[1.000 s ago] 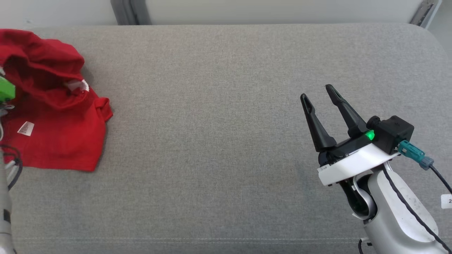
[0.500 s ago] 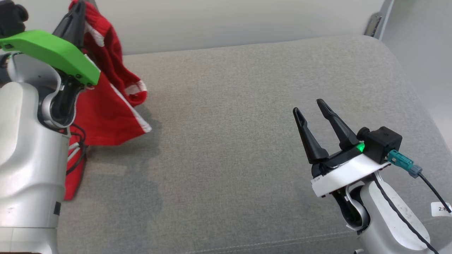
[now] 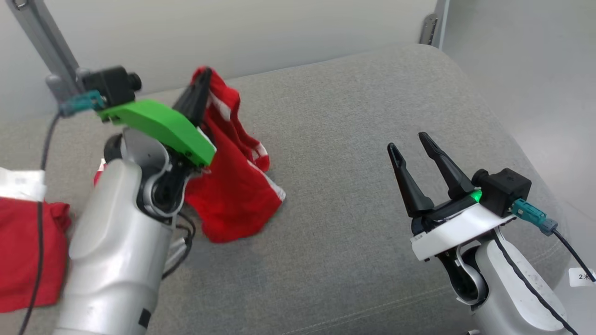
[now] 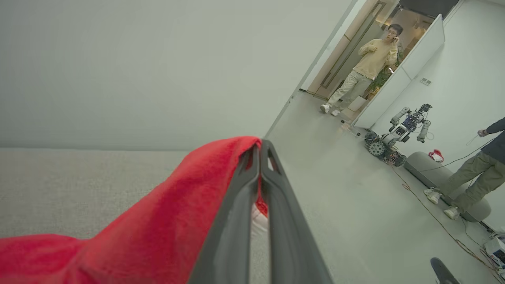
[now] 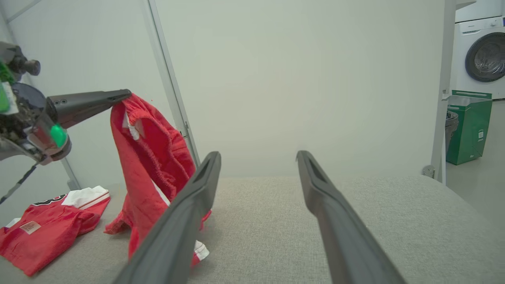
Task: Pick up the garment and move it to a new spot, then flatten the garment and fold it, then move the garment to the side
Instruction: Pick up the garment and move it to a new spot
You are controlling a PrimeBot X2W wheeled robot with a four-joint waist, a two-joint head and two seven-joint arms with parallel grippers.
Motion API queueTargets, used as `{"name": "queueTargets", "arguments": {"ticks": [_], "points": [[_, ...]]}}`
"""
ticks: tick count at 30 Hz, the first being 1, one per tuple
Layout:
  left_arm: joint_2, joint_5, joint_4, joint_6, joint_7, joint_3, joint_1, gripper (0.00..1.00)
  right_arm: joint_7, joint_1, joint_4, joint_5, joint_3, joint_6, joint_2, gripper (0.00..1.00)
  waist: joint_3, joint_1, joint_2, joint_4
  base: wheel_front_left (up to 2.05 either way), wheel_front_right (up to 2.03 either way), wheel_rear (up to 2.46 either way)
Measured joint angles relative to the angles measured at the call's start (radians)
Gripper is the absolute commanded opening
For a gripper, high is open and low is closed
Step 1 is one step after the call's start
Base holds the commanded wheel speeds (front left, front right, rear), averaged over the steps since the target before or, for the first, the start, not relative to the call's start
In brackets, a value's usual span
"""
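Note:
A red garment [image 3: 233,186] with white trim hangs from my left gripper [image 3: 201,77], which is shut on its top edge above the grey cushion [image 3: 354,111]. Its lower end touches the cushion. In the left wrist view the closed fingers [image 4: 252,205] pinch the red garment [image 4: 173,221]. The right wrist view shows the garment [image 5: 152,157] dangling from the left gripper [image 5: 124,94]. My right gripper [image 3: 411,140] stands open and empty at the right, well apart from the cloth; its own view shows the right gripper [image 5: 258,156] with spread fingers.
A second red and white garment [image 3: 28,242] lies at the cushion's far left, also seen as the flat red shirt [image 5: 51,221]. A wall and metal post [image 5: 169,86] stand behind. A green bin [image 5: 469,126], a washing machine [image 5: 483,55], people [image 4: 367,67] and another robot [image 4: 398,132] are farther off.
The left arm has lifted the garment off the cushion and carried it rightward. The head camera has turned, shifting the whole picture. The right gripper has stayed open.

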Motion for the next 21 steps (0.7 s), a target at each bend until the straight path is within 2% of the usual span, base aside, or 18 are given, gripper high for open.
{"name": "queueTargets", "arguments": {"ticks": [5, 7, 8, 9, 10, 11, 14, 21], "points": [[-0.008, -0.006, 0.075, 0.0, -0.016, -0.062, 0.124, 0.0, 0.0, 0.0, 0.0, 0.004, 0.003, 0.0, 0.001, 1.0, 0.006, 0.0, 0.0, -0.039, 0.0, 0.0, 0.0], [-0.011, -0.006, 0.098, 0.0, -0.033, -0.079, 0.156, 0.18, 0.0, 0.0, 0.0, 0.008, -0.001, 0.0, 0.0, 1.0, 0.012, 0.0, 0.0, -0.051, 0.0, 0.0, 0.0], [-0.012, -0.006, 0.109, 0.0, -0.043, -0.087, 0.162, 0.29, 0.0, 0.0, 0.0, 0.008, -0.007, 0.0, -0.001, 1.0, 0.017, 0.0, 0.0, -0.055, 0.0, 0.0, 0.0], [-0.012, -0.006, 0.117, 0.0, -0.05, -0.094, 0.165, 0.5, 0.0, 0.0, 0.0, 0.008, -0.014, 0.0, -0.002, 1.0, 0.022, 0.0, 0.0, -0.058, 0.0, 0.0, 0.0], [-0.012, -0.009, 0.123, 0.0, -0.06, -0.099, 0.167, 0.94, 0.0, 0.0, 0.0, 0.008, -0.021, 0.0, -0.003, 1.0, 0.027, 0.0, 0.0, -0.06, 0.0, 0.0, 0.0], [-0.012, -0.015, 0.127, 0.0, -0.069, -0.103, 0.168, 1.0, 0.0, 0.0, 0.0, 0.008, -0.025, 0.0, -0.005, 1.0, 0.032, 0.0, 0.0, -0.061, 0.0, 0.0, 0.0], [-0.012, -0.049, 0.131, 0.0, -0.094, -0.121, 0.17, 1.0, 0.0, 0.0, 0.0, 0.009, -0.031, 0.0, -0.007, 1.0, 0.042, 0.0, 0.0, -0.057, 0.0, 0.0, 0.0], [-0.008, -0.052, 0.089, 0.0, -0.156, -0.184, 0.172, 1.0, 0.0, 0.003, 0.008, 0.01, -0.043, 0.0, -0.01, 1.0, 0.049, 0.0, 0.0, -0.022, 0.0, 0.0, 0.0]]}}
